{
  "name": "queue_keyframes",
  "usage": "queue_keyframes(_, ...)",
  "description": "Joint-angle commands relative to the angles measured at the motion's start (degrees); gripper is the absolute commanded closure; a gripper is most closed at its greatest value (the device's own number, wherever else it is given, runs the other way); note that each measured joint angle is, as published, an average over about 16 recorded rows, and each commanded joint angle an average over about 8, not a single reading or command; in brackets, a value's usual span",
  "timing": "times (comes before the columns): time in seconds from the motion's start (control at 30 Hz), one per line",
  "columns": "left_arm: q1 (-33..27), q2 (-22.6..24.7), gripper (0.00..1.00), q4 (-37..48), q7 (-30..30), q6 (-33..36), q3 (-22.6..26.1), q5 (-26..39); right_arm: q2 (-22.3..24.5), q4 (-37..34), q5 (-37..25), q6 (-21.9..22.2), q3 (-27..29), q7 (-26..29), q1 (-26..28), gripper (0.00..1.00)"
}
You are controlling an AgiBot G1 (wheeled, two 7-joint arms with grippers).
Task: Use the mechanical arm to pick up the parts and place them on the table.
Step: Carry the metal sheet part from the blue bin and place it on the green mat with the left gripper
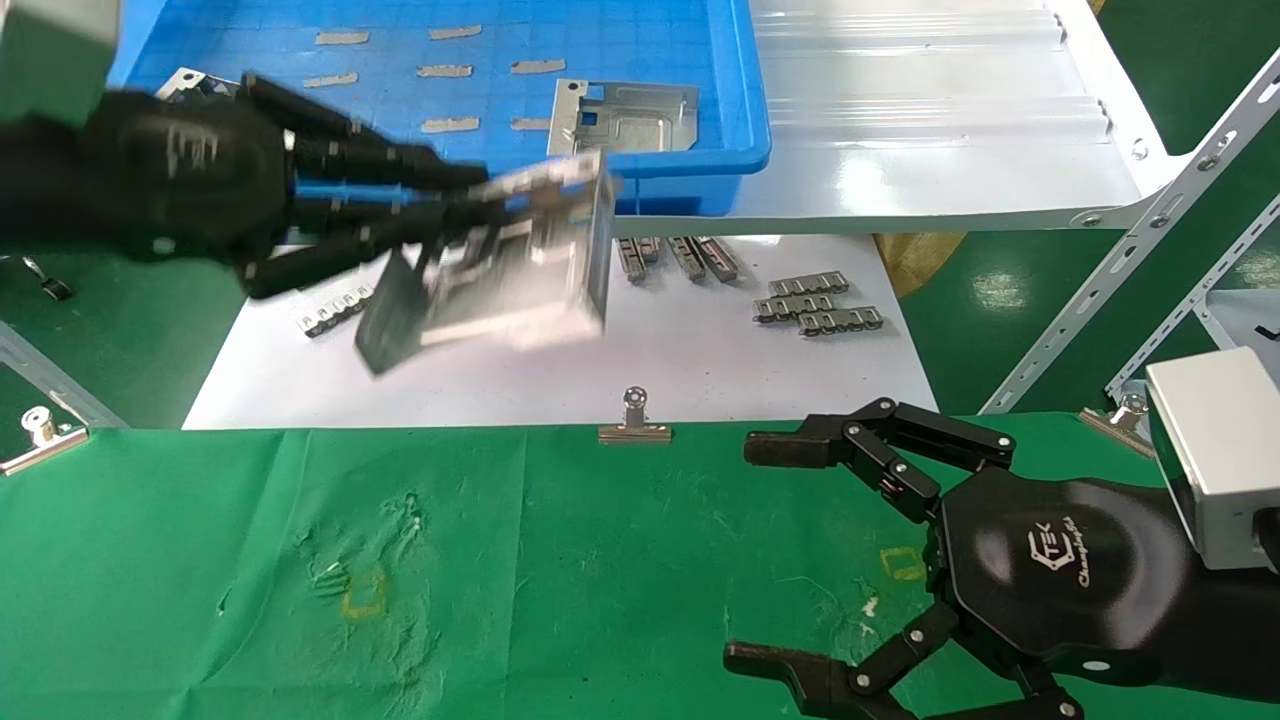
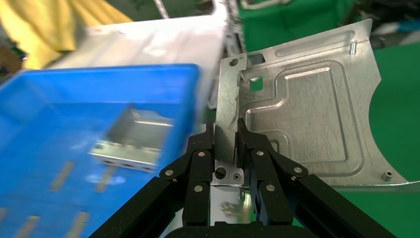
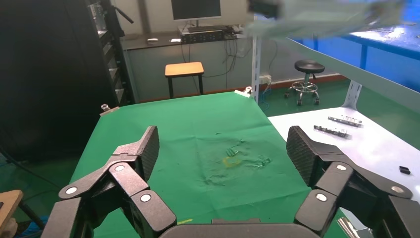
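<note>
My left gripper [image 1: 470, 210] is shut on the bent edge of a silver embossed plate [image 1: 510, 270] and holds it in the air over the white sheet, in front of the blue bin. In the left wrist view the fingers [image 2: 227, 131] pinch the plate [image 2: 307, 119] at its tabbed edge. A second plate [image 1: 622, 115] lies in the bin and also shows in the left wrist view [image 2: 133, 136]. My right gripper [image 1: 742, 552] is open and empty, high over the green cloth table [image 1: 560, 560] at the right; it shows wide open in the right wrist view [image 3: 223, 148].
The blue bin [image 1: 745, 100] stands on a white shelf board [image 1: 930, 150]. Grey toothed strips [image 1: 815, 305] lie on the white sheet [image 1: 680, 370]. Binder clips [image 1: 634, 420] hold the cloth's far edge. Yellow square outlines [image 1: 363, 595] mark the cloth. Slanted metal struts [image 1: 1150, 230] stand at the right.
</note>
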Motion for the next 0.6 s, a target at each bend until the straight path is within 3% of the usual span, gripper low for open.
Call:
queue_keyframes(0.03,1.8,-2.1,1.00,-3.6,-0.2,-0.2,1.9,-2.7,0.0,0.0,0.0,0.0,0.0,0.0,0.0,0.00)
queue_keyframes(0.43,7.6,-6.7,1.00,-2.3,21.5,-1.8,8.9,-1.3,0.0,0.0,0.0,0.0,-0.1,0.0,0.0,0.00)
queue_keyframes(0.6,11.3,-7.6,1.00,0.6,27.2,-3.5,9.7,-0.8,0.0,0.0,0.0,0.0,-0.1,0.0,0.0,0.00)
